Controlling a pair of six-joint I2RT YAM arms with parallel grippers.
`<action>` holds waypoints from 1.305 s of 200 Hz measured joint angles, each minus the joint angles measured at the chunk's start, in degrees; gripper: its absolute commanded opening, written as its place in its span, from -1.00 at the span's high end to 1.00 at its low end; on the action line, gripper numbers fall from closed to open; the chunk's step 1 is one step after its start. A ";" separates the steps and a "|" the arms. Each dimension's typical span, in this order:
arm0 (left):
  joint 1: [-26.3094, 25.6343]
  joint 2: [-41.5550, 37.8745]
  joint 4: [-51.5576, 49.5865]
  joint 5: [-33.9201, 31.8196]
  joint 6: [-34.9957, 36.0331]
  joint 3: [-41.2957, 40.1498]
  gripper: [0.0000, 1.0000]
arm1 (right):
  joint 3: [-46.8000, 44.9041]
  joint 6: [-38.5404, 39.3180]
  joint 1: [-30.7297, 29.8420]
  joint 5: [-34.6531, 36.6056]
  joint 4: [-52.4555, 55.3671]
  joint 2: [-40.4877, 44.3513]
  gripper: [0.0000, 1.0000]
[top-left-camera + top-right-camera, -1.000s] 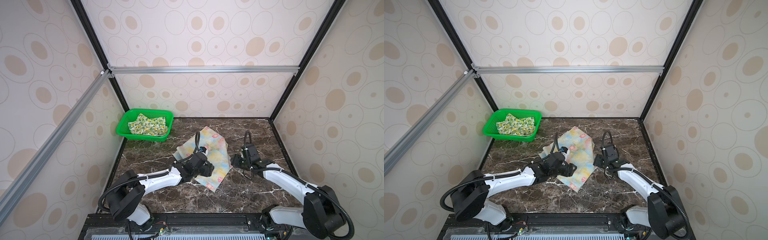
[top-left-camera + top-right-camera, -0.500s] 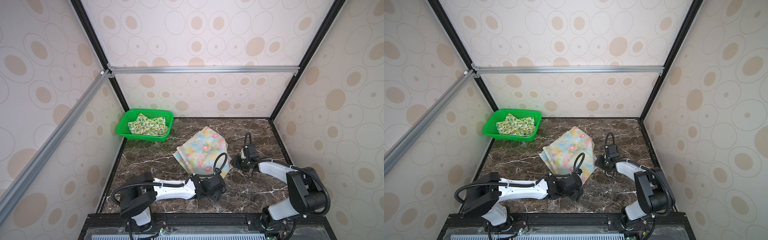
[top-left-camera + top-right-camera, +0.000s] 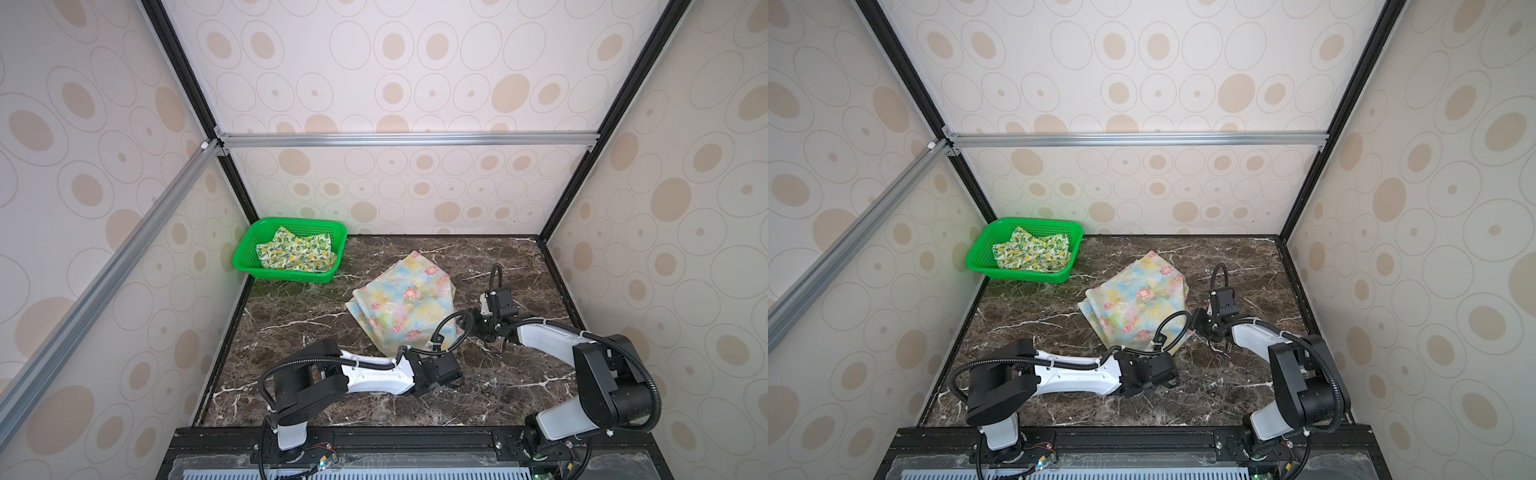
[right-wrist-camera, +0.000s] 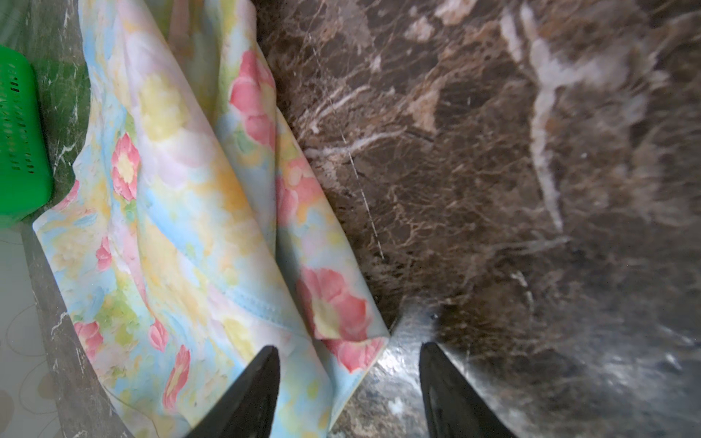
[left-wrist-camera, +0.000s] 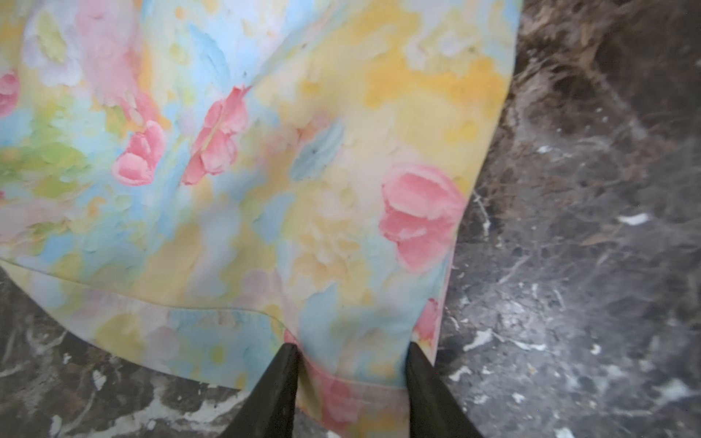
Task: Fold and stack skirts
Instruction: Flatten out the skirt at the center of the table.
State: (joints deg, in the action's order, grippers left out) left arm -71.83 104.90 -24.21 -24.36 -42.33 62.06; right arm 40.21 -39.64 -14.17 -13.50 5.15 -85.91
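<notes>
**Left arm pulled back to the near hem, jaws closing in**

The floral skirt (image 3: 401, 299) lay in the middle of the marble table (image 3: 291, 332), doubled over on itself, with its near corner toward me. Within the last second I had taken the left arm off the middle of the cloth and brought the left gripper (image 5: 351, 349) down to that near hem. Its jaws straddled the stitched edge. They were narrower than a moment earlier but still apart, with the cloth lying between them and not yet pinched.

The right gripper (image 4: 349, 347) had barely shifted at the skirt's right edge. Its jaws were partly open, one finger over the cloth's corner and the other over bare marble, and it held nothing.

The lemon-print skirt (image 3: 297, 251) sat rumpled in the green basket (image 3: 286, 275) at the far left, untouched.

I read this as the set-up for the next fold, with both corners lined up but neither grip made. The layers looked thin, so a shallow pinch might have caught only the top one.
</notes>
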 measured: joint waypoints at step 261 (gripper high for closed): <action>2.54 -14.16 -7.74 -15.82 -10.32 -2.75 1.00 | 3.41 3.10 -5.33 4.15 1.36 -2.78 1.00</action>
State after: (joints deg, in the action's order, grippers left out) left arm -69.30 90.74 -31.94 -40.18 -52.64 59.31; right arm 43.62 -36.53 -19.51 -9.34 6.50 -88.68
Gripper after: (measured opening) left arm 0.052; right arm 0.049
